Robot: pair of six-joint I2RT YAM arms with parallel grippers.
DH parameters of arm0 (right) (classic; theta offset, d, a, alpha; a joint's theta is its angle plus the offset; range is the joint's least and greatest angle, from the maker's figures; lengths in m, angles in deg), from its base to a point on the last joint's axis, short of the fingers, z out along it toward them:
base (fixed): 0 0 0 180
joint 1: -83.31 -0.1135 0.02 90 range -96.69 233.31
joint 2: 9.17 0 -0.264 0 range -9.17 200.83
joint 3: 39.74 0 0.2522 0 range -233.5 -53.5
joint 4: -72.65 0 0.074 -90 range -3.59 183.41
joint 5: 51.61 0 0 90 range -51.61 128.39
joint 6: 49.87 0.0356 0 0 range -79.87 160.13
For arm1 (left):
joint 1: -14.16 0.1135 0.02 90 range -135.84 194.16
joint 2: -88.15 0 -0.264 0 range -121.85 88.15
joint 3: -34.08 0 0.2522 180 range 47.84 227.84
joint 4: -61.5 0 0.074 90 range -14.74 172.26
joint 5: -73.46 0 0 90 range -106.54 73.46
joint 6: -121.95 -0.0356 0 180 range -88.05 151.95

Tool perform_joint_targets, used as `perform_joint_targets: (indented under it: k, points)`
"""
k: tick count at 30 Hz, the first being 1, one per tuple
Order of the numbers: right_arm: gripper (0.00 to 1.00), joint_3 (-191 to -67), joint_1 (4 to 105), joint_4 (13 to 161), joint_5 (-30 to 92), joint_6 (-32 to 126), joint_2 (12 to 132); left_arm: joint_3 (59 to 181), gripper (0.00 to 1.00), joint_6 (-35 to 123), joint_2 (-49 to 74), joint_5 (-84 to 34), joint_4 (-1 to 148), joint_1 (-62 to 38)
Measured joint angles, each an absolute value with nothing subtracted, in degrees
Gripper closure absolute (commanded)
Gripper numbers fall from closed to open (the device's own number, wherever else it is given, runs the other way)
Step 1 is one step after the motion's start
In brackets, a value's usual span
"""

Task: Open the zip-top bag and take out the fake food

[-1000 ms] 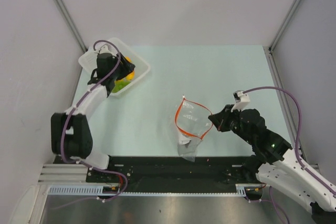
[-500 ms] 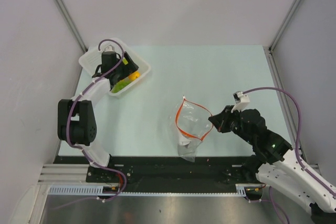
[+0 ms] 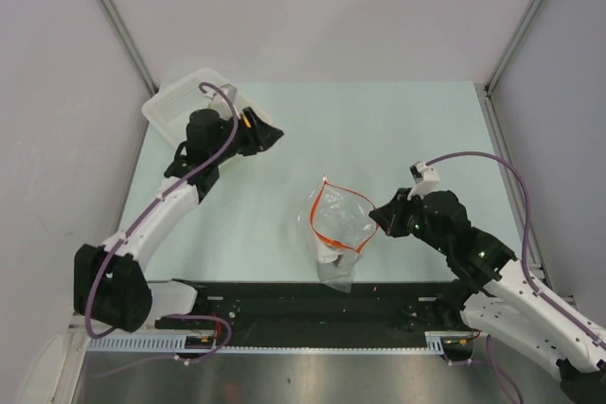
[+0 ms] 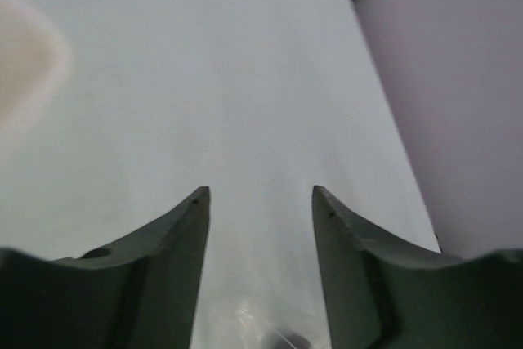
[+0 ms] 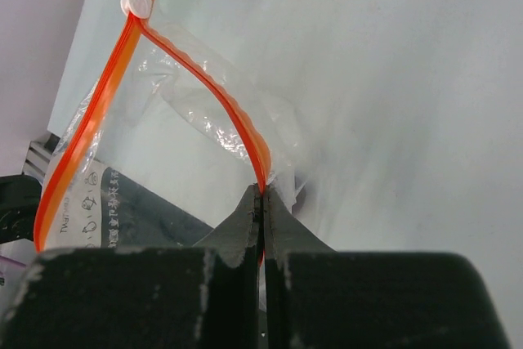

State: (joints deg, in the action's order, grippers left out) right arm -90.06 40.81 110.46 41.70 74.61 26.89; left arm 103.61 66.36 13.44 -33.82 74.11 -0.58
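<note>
Our right fingers (image 5: 243, 222) clamp the red-orange strip of the zip-top bag (image 3: 338, 224), its mouth gaping, near the front edge of the table (image 3: 398, 130); our left fingers (image 4: 181, 230) hang apart beside the basket (image 3: 180, 103).

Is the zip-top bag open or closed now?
Open: the zip-top bag has its orange zip strip spread into a wide loop, and the right gripper pinches one side.

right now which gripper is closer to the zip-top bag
Right. The right gripper is clamped on the zip-top bag at the right end of its orange zip strip. The left gripper is open, well off to the bag's far left, beside the white basket.
</note>
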Motion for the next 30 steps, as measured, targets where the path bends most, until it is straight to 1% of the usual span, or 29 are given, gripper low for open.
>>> perform_joint_targets:
  k: [4,7,10,11,13,17,21,22,23,26,30]
  points:
    - [1.00,-91.2,40.8,110.1,41.8,74.2,29.3,102.9,0.51,65.4,19.3,-39.1,73.0,-10.1]
    - [1.00,-94.3,40.8,110.2,42.3,73.0,31.2,102.9,0.52,64.7,22.3,-43.4,72.8,-16.3]
    - [1.00,-97.5,40.8,109.8,42.4,72.1,32.4,103.0,0.58,64.3,22.8,-45.6,73.4,-19.6]
    - [1.00,-98.3,40.8,109.3,42.4,71.9,32.7,103.0,0.65,64.2,22.8,-45.8,74.0,-20.8]
    - [1.00,-99.0,40.8,108.1,42.4,71.5,33.3,103.0,0.69,63.9,22.8,-46.2,75.7,-23.2]
    - [1.00,-99.0,40.5,106.3,42.5,71.4,35.6,102.1,0.80,64.0,22.9,-45.5,76.5,-28.1]
    - [1.00,-98.1,39.3,104.8,42.8,72.1,36.7,99.5,0.87,65.0,22.5,-43.6,76.4,-31.9]
    - [1.00,-97.8,38.7,104.5,43.1,72.3,36.6,99.2,0.94,65.0,22.0,-43.0,76.5,-32.9]
    - [1.00,-97.7,38.3,104.5,43.4,72.6,36.5,99.2,0.96,65.0,21.6,-42.1,76.5,-34.1]
    - [1.00,-97.4,36.9,104.4,44.3,73.5,36.0,98.9,0.99,65.1,21.1,-39.5,76.4,-36.8]
    - [1.00,-97.4,36.0,103.8,44.8,74.8,35.5,96.6,0.99,66.1,21.1,-37.1,75.3,-39.3]
